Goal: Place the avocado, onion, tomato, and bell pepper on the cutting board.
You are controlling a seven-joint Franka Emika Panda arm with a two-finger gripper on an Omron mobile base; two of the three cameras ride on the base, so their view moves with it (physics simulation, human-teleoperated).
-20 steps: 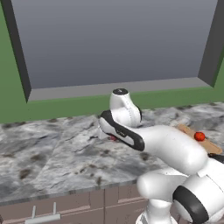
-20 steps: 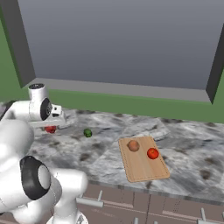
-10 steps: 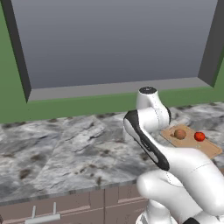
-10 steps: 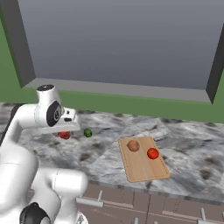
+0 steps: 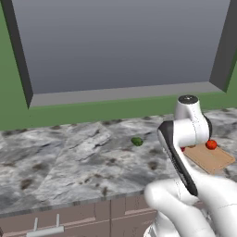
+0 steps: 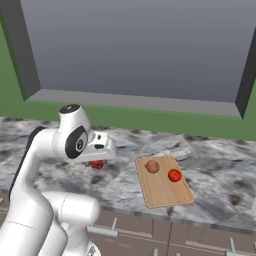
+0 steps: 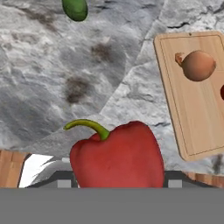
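Two veg already sit on the cutting board (image 6: 165, 192), onion (image 6: 152, 166) & tomato (image 6: 174, 175), while your pincer (image 6: 97, 161) holds the bell pepper (image 7: 116, 155) above the tabletop (image 5: 69, 162), w/ avocado (image 5: 137, 141) left behind, so a loose hold on that lumpy skin could drop it short.

From my remote station I saw a rendered kitchen: a grey marbled stone counter (image 5: 69, 162) ran over brown drawer fronts (image 6: 200, 240) with metal handles, beneath 1 wide window (image 5: 120, 41) in a green wall (image 6: 150, 120), with a wooden cutting board (image 6: 162, 192) on top.
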